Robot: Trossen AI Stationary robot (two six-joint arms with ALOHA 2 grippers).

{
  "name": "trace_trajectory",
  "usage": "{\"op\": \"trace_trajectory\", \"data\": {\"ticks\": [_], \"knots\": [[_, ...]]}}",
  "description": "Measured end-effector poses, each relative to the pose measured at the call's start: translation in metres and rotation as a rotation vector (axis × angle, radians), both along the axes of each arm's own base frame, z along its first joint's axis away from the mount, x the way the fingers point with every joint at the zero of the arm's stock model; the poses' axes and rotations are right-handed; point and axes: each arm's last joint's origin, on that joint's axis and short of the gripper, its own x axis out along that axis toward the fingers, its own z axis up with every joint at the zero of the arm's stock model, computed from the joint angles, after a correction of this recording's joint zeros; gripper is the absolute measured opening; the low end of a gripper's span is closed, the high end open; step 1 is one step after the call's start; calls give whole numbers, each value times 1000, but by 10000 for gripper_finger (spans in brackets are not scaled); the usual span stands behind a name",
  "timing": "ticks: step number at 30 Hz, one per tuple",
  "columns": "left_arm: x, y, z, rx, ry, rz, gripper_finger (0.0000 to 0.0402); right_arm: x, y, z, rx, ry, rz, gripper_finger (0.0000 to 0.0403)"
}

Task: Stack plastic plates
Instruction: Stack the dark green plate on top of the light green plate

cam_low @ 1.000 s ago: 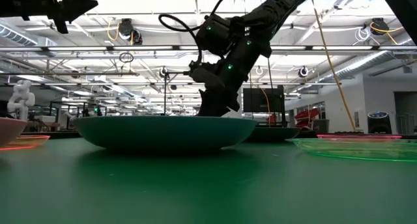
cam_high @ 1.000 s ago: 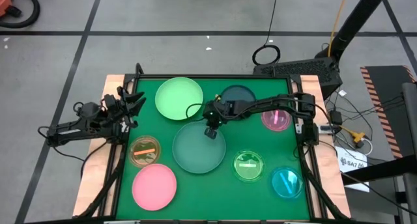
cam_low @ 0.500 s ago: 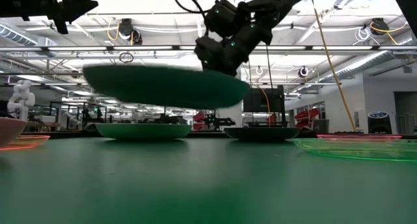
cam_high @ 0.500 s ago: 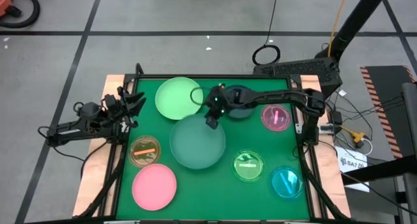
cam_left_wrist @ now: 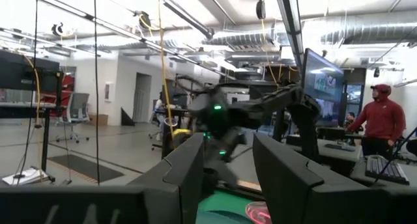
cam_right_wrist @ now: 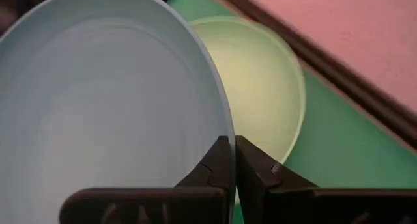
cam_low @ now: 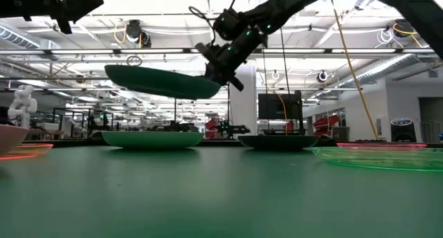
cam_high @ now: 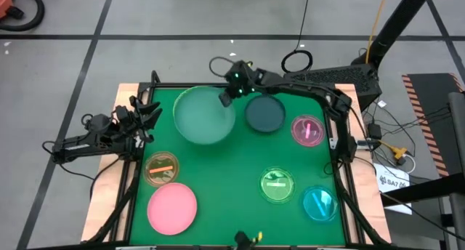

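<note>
High view: right pincer (cam_high: 224, 99) clamped on grey-teal plate (cam_high: 205, 117), light green plate mostly hidden beneath.

The right arm reaches across the table's far side, its wrist raised well above the surface. The right gripper (cam_high: 224, 97) has its fingers (cam_right_wrist: 218, 160) pinched tight on the rim of the grey-teal plate (cam_high: 205, 117), holding it aloft and slightly tilted. The left arm waits folded beyond the table's left edge, the left gripper (cam_high: 149, 118) with fingers (cam_left_wrist: 189, 172) spread apart.

grey-teal plate (cam_high: 204, 118) airborne above light green plate (cam_right_wrist: 264, 81)
</note>
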Motion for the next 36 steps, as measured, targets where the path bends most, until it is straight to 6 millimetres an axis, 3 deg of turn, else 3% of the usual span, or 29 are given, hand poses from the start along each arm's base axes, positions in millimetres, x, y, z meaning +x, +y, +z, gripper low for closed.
{"op": "trace_trajectory", "data": {"ticks": [7, 12, 20, 28, 36], "knots": [[0, 0, 0, 0, -1, 0, 138, 19, -46, -16, 58, -38, -125, 2], [0, 0, 0, 7, 7, 3, 138, 38, -62, -26, 52, -56, -132, 2], [0, 0, -1, 6, 13, 3, 138, 46, -67, -40, 22, -7, -152, 2], [0, 0, -1, 6, 14, 3, 138, 39, -62, -50, -64, 171, -182, 2], [1, 0, -1, 6, 18, 3, 138, 42, -59, -49, -71, 162, -171, 27]]}}
